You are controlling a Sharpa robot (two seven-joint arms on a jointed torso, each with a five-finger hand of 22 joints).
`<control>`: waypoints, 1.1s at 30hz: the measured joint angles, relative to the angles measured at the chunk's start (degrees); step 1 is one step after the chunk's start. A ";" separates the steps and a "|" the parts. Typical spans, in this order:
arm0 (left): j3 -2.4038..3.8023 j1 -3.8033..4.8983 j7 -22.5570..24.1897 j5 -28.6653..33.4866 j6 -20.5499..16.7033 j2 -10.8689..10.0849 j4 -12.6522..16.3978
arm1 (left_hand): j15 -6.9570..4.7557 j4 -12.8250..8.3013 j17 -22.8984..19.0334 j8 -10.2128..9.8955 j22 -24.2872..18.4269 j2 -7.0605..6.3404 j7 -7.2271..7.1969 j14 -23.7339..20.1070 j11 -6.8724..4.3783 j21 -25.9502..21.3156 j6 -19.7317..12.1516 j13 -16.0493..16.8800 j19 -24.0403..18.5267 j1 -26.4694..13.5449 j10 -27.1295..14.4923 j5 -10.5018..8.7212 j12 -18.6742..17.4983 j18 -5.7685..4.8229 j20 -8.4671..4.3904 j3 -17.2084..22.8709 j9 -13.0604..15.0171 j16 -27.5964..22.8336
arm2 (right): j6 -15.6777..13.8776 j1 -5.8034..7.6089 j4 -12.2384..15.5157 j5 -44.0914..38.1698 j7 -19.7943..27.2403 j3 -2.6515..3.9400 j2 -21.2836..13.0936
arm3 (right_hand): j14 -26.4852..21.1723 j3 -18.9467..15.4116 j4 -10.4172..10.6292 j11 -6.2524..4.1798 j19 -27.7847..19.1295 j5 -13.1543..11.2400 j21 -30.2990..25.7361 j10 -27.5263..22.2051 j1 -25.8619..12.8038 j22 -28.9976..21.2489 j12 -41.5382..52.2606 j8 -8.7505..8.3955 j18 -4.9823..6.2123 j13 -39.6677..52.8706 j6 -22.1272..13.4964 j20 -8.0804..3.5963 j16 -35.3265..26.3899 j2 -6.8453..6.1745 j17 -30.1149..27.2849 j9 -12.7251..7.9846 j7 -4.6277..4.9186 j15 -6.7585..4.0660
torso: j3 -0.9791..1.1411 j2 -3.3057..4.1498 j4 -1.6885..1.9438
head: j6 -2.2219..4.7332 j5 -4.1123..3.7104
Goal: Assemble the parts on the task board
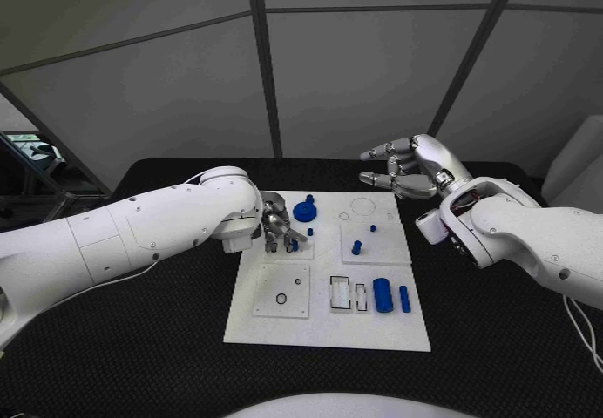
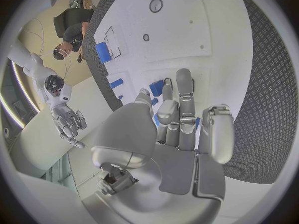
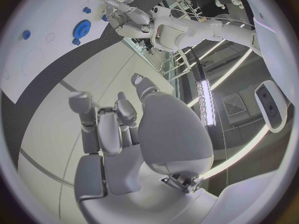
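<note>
Blue part [image 1: 293,246] under left hand [image 1: 279,228] (touching)

The left hand [image 1: 279,232] crowded the upper left of the task board [image 1: 329,326], its fingers down among the small blue parts [image 1: 355,247] beside the blue gear [image 1: 304,210]. The right hand [image 1: 409,170] hung above the board's upper right corner, fingers apart. The board's lower edge lay bare; a blue cylinder [image 1: 382,294] stood lower right.

White task board [image 1: 329,326], blue parts [image 1: 383,294], black table [image 1: 151,348].
</note>
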 measured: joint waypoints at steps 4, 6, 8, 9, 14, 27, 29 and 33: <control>-0.01 0.00 0.00 -0.01 0.13 0.15 -0.01 | -0.21 -0.16 0.09 0.23 0.00 0.17 -0.21 0.21 0.00 0.00 -0.21 0.07 0.00 0.17 0.00 0.00 0.14 0.00 0.00 0.48 0.27 0.00 | 0.08 0.00 -0.12 0.00 -0.09 0.00 0.11 | 0.00 0.00 0.00 0.00 0.00 0.00 0.00 0.00 0.00 -0.14 0.00 0.00 0.00 -0.06 0.00 0.00 0.00 0.00 -0.12 0.00 0.00 0.00 | 0.00 0.01 0.00 | -0.03 -0.04; -0.01 0.01 0.00 -0.01 0.20 0.20 -0.05 | -0.21 -0.21 0.18 0.23 0.00 0.30 -0.21 0.21 0.00 0.00 -0.21 0.08 0.00 0.30 0.00 0.00 0.28 0.01 0.00 1.01 0.49 -0.14 | 0.12 0.00 -0.15 0.00 -0.13 0.00 0.14 | 0.00 0.00 0.00 0.00 0.00 0.00 0.00 0.00 0.00 -0.15 0.00 0.00 0.00 -0.06 0.00 0.00 0.00 0.00 -0.12 0.00 0.00 0.00 | 0.00 0.02 0.00 | -0.07 -0.04; -0.01 0.01 0.00 -0.01 0.24 0.21 -0.08 | -0.21 -0.33 0.23 0.22 0.00 0.37 -0.21 0.21 0.00 0.00 -0.21 0.08 0.00 0.82 0.00 0.00 0.28 0.01 0.00 1.30 0.68 -0.34 | 0.15 0.00 -0.17 0.00 -0.17 0.00 0.16 | 0.00 0.00 0.00 0.00 0.00 0.00 0.00 0.00 0.00 -0.15 0.00 0.00 0.00 -0.06 0.00 0.00 0.00 0.00 -0.12 0.00 0.00 0.00 | 0.00 0.02 0.00 | -0.08 -0.05; -0.02 0.01 0.00 -0.01 0.26 0.21 -0.09 | -0.21 -0.39 0.27 0.22 0.00 0.42 -0.23 0.21 0.00 0.00 -0.23 0.10 0.00 0.87 0.00 0.00 0.28 0.01 0.00 1.58 0.77 -0.34 | 0.17 0.00 -0.19 0.00 -0.19 0.00 0.17 | 0.00 0.00 0.00 0.00 0.00 0.00 0.00 0.00 0.00 -0.15 0.00 0.00 0.00 -0.06 0.00 0.00 0.00 0.00 -0.12 0.00 0.00 0.00 | 0.00 0.03 0.00 | -0.11 -0.06; -0.02 0.05 0.00 -0.02 0.29 0.22 -0.09 | -0.21 -1.29 0.56 0.22 -0.01 1.27 -0.51 0.21 -0.41 0.00 -0.93 0.11 0.21 3.51 0.01 0.00 0.28 0.01 -0.21 4.14 1.49 -0.47 | 0.27 0.00 -0.35 0.01 -0.31 0.00 0.26 | 0.00 0.00 0.00 0.00 0.00 0.00 -0.08 0.00 0.00 -0.25 0.00 0.00 0.00 -0.12 0.00 0.00 0.00 0.00 -0.19 0.00 0.00 0.00 | -0.01 0.04 0.00 | -0.27 -0.11; 0.03 0.16 0.08 0.14 0.23 0.20 0.51 | -0.47 -3.38 1.67 -0.36 -0.01 -2.17 -0.70 0.48 -0.80 0.00 -1.54 0.01 0.41 7.51 0.01 0.18 -0.38 0.01 -0.41 20.41 3.25 -1.62 | 0.61 0.00 -1.29 0.01 -0.85 0.00 0.65 | 0.00 0.00 0.00 0.00 -0.44 0.36 -0.63 0.00 -0.37 -1.09 0.00 0.00 0.00 -0.46 0.00 -0.02 -0.35 0.37 -0.61 -0.05 0.00 0.00 | -0.03 0.03 0.03 | -0.62 -0.31; -0.01 0.15 0.09 0.20 0.22 0.17 0.59 | -0.51 -2.76 1.87 -0.53 -0.01 -3.36 -0.60 0.52 -0.79 -0.01 -1.64 -0.10 0.41 7.19 0.02 0.03 -0.68 0.01 -0.41 23.80 3.93 -1.67 | 0.65 0.00 -1.41 0.01 -0.89 0.00 0.70 | 0.00 0.00 0.00 0.00 -0.43 0.36 -0.63 0.00 -0.37 -1.11 0.00 0.00 0.00 -0.46 0.00 -0.02 -0.35 0.37 -0.61 -0.04 0.00 0.00 | -0.03 0.03 0.03 | -0.63 -0.32; -0.03 0.07 0.09 0.36 0.15 -0.07 0.89 | -0.51 -1.69 2.23 -0.30 -0.01 -6.02 -0.60 0.52 -0.79 -0.01 -1.64 -0.11 0.41 5.16 0.03 0.23 -0.68 0.01 -0.41 30.10 5.70 -2.01 | 0.72 0.00 -1.62 0.01 -0.98 0.00 0.74 | 0.00 0.00 0.00 0.00 -0.76 0.36 -0.63 0.00 -0.37 -1.21 0.00 0.00 0.00 -0.45 0.00 0.03 -0.35 0.37 -0.61 -0.04 0.00 0.00 | -0.03 0.03 0.04 | -0.74 -0.32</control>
